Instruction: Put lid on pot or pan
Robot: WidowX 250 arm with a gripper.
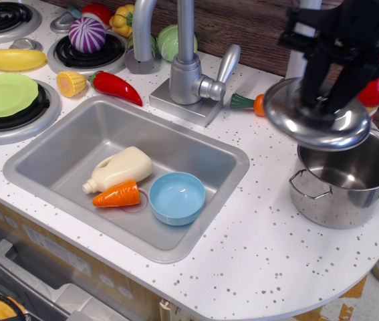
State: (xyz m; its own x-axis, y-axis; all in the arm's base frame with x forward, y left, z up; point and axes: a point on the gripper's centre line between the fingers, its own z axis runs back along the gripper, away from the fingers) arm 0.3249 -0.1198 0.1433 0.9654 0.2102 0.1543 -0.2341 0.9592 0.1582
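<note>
Steel gleams at the right end of the white speckled bench [263,254], where the pot [344,179] stands upright and uncovered, its looped wire handle facing the sink [62,144]. Above the pot, and shifted a little toward the sink, the domed lid [313,124] hangs in the air, tilted slightly, its far edge overlapping the pot's rim from this view without resting on it. The black hand [331,100] comes down from the top of the frame and is clamped on the lid at its centre, the fingers hiding the knob. Behind the lid, an orange carrot [249,103] with a green top lies on the bench, partly covered by the lid's edge, and a red bottle [374,90] shows just past the pot. Left of the pot, the sink holds a cream jug [119,168] lying on its side, a second carrot [117,195] against it, and a light blue bowl [177,198] just beside that carrot. A grey tap [190,70] rises behind the sink, with a red pepper [114,87] and a piece of corn [70,83] near the sink's far left corner.
</note>
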